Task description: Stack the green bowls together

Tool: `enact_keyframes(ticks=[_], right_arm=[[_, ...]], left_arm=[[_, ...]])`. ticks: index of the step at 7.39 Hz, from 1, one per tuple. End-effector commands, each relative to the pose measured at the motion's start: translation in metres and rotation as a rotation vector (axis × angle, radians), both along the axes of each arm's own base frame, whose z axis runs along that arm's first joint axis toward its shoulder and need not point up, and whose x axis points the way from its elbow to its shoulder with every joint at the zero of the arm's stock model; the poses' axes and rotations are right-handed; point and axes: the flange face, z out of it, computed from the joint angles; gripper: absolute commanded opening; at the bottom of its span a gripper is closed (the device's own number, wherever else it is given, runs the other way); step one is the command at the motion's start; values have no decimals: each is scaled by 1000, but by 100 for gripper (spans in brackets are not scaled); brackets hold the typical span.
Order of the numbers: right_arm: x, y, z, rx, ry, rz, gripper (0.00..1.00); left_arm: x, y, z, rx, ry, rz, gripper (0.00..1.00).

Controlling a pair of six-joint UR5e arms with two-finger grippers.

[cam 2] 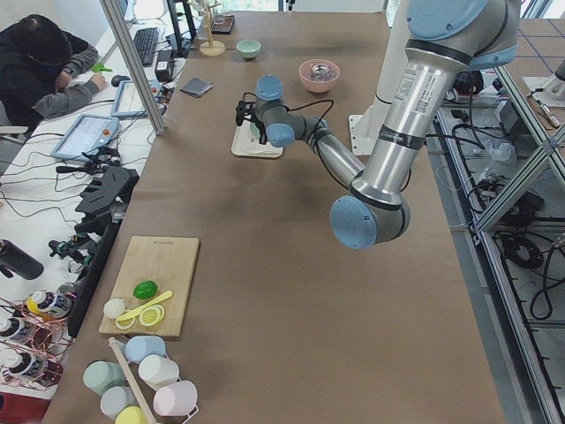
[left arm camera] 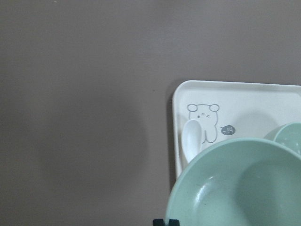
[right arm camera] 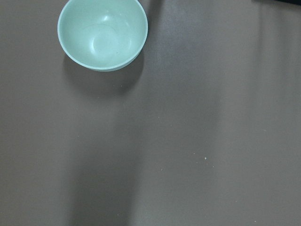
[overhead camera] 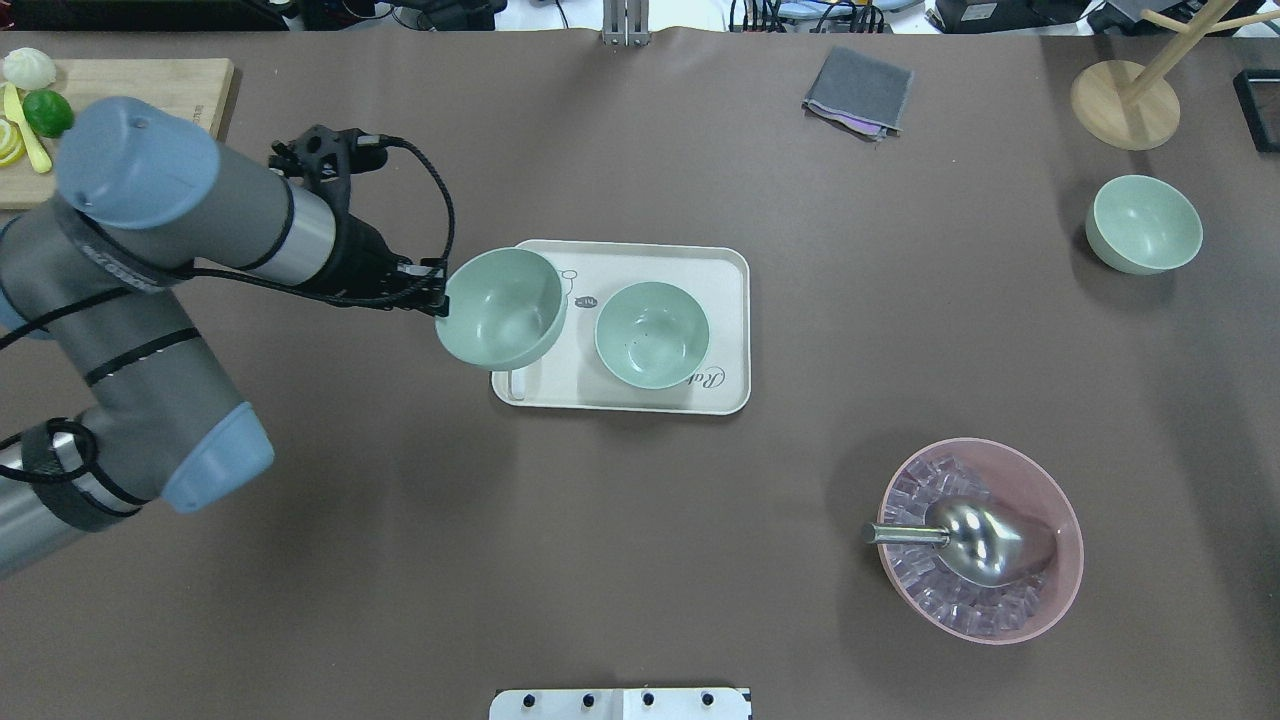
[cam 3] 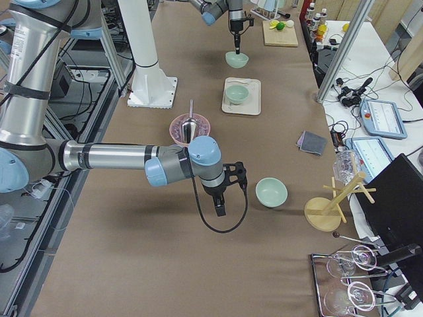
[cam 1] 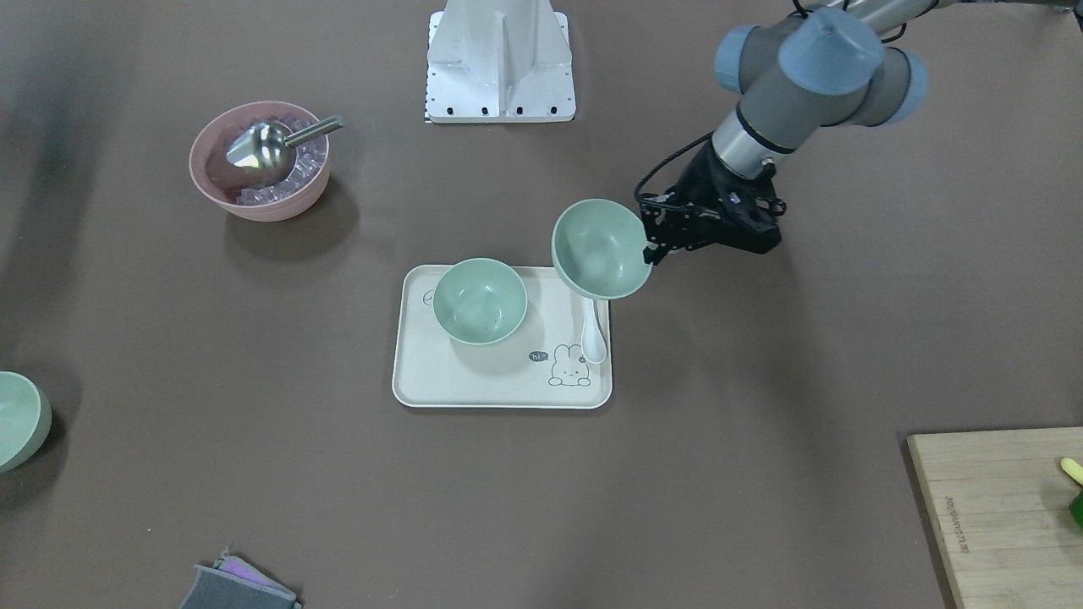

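My left gripper (cam 1: 651, 250) is shut on the rim of a pale green bowl (cam 1: 601, 249) and holds it tilted in the air over the tray's edge. The gripper (overhead camera: 441, 301) and held bowl (overhead camera: 500, 308) also show in the overhead view. The bowl fills the lower right of the left wrist view (left arm camera: 240, 188). A second green bowl (cam 1: 480, 300) sits upright on the cream tray (cam 1: 499, 385). A third green bowl (overhead camera: 1143, 223) stands alone on the table and shows in the right wrist view (right arm camera: 102, 33). My right gripper (cam 3: 219, 210) hovers beside it; it is open.
A white spoon (cam 1: 594, 338) lies on the tray under the held bowl. A pink bowl (overhead camera: 1065, 590) with ice and a metal scoop stands near the robot's right. A cutting board (overhead camera: 120, 80), grey cloth (overhead camera: 858, 90) and wooden stand (overhead camera: 1125, 105) line the far edge.
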Motion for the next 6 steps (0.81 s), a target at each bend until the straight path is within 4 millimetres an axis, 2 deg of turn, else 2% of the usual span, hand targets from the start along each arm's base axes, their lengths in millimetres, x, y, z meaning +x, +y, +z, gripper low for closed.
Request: enact_keyframes(ticks=[1,3,4,6], right_arm=[[0,0,1,-3,0,0,100],[0,0,1,-3,-1,0,100],[1,0,1,-3,0,2,100],[1,0,1,-3,0,2,100]], left_arm=[[55,23,-52,-40,-32,-28,0],[107,14,-83,-66,-43,-74,0],[128,8,-89,-67,-59,-93,0],[153,4,-81,-86,-96,-119,0]])
